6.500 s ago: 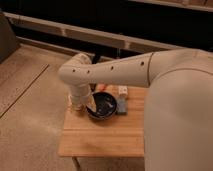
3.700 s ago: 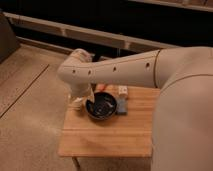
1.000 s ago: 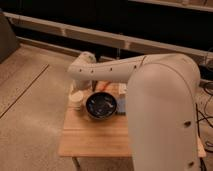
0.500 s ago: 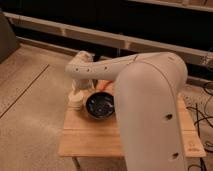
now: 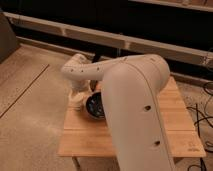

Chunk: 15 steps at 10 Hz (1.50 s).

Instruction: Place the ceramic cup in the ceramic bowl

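One gripper [image 5: 75,95] hung at centre left, directly over the ceramic cup [image 5: 75,104], just left of the ceramic bowl [image 5: 94,108]; whether it gripped the cup could not be told.

- The arm [image 5: 135,100] is clad in smooth, cream-white rounded shells, bulky near the camera and narrowing toward its far end.
- Small dark round holes, like recessed screws, dot the shell on the slim link and the big segment.
- The gripper [image 5: 78,98], pale like the rest, sits at the arm's narrow end, just left of the ceramic bowl [image 5: 96,106].
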Available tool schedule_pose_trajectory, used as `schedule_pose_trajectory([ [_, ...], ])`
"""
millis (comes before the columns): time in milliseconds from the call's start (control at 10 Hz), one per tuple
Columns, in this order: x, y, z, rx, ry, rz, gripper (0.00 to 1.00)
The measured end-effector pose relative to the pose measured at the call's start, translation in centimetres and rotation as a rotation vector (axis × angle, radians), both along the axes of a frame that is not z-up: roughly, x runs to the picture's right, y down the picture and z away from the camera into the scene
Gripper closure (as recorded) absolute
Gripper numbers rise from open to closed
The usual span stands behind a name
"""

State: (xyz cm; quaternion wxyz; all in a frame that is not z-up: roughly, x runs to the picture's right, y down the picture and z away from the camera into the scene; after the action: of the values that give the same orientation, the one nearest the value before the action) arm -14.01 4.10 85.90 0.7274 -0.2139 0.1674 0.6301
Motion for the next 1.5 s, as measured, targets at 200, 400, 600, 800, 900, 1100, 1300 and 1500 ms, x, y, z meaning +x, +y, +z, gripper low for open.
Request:
schedule_pose_trajectory([
  [200, 0.1, 0.3, 0.3, -0.022, 0.012, -0.002, 0.38],
  [400, 0.1, 1.2, 0.7, -0.057, 0.01, -0.01, 0.58],
  [600, 0.1, 1.6, 1.0, -0.076, 0.003, -0.011, 0.79],
  [800, 0.3, 1.2, 1.2, -0.071, 0.008, -0.016, 0.98],
  [900, 0.4, 0.0, 0.8, -0.042, 0.009, -0.012, 1.0],
  [1100, 0.3, -3.8, -0.9, 0.06, -0.002, 0.019, 1.0],
  [1300, -0.2, -6.8, -3.3, 0.155, -0.025, 0.047, 1.0],
  [1500, -0.5, -7.7, -5.2, 0.199, -0.041, 0.09, 1.0],
])
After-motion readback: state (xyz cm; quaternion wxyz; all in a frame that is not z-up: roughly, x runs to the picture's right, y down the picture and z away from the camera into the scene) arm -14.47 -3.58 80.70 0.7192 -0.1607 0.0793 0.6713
